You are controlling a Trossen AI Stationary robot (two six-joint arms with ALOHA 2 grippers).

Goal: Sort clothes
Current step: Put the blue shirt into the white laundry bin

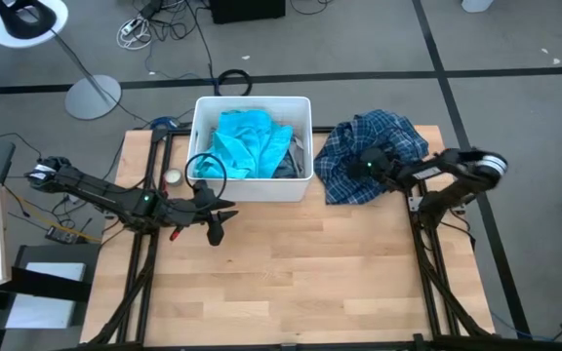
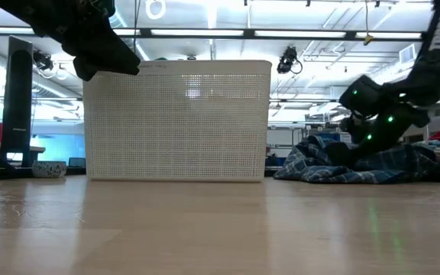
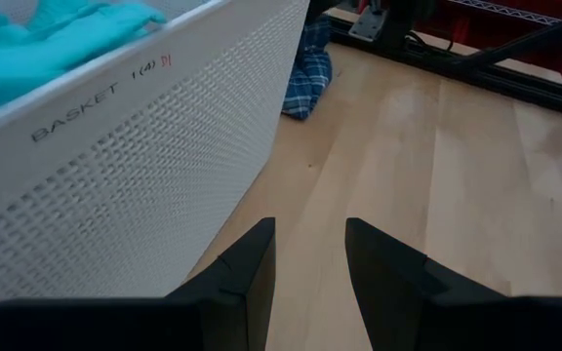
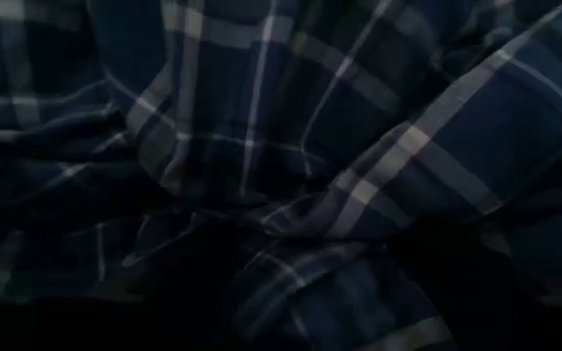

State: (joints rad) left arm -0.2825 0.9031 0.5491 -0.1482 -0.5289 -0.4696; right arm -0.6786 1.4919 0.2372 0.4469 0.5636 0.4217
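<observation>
plaid shirt: navy with thin white checks, a soft crumpled heap on the table just right of the bin
turquoise garment: bright, folded loosely, filling the bin
bin: white perforated plastic, rectangular
right gripper: pressed down into the plaid folds; its fingers are spread
left gripper: empty, fingers spread, above bare pale wood in front of the bin

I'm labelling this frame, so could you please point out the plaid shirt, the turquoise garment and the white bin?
plaid shirt (image 1: 344, 168): high view, its left folds.
turquoise garment (image 1: 244, 141): high view, its middle.
white bin (image 2: 176, 122): low view, its perforated front wall.
</observation>
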